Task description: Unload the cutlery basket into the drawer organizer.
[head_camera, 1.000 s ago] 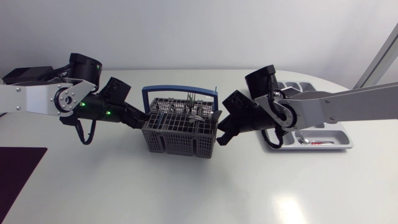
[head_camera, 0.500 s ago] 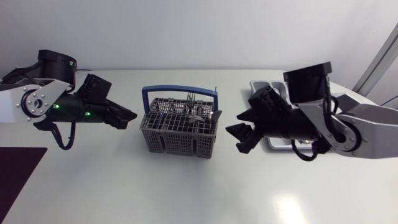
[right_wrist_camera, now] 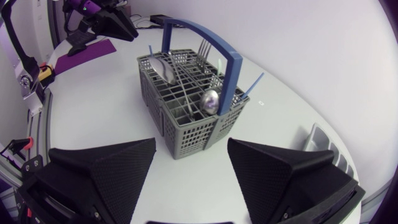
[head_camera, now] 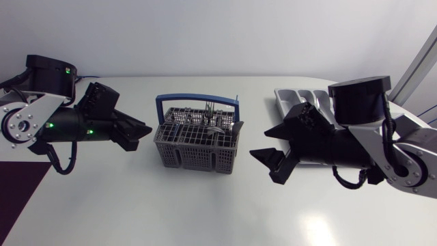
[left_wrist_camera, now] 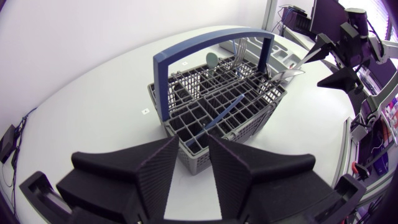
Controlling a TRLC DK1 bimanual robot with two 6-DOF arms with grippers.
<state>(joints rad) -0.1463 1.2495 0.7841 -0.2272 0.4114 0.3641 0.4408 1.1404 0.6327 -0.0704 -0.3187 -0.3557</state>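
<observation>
cutlery basket sits mid-counter, loaded, between both arms. left gripper beside it, fingers slightly apart, holding nothing. right gripper spread wide. drawer organizer behind the right arm.

Blue handle arches over basket openings.

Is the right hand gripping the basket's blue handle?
No, the right hand is open and apart from the basket, its handle untouched.

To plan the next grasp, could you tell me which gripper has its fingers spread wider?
The right gripper: its fingers stand far apart, while those of the left gripper leave only a narrow gap.
</observation>
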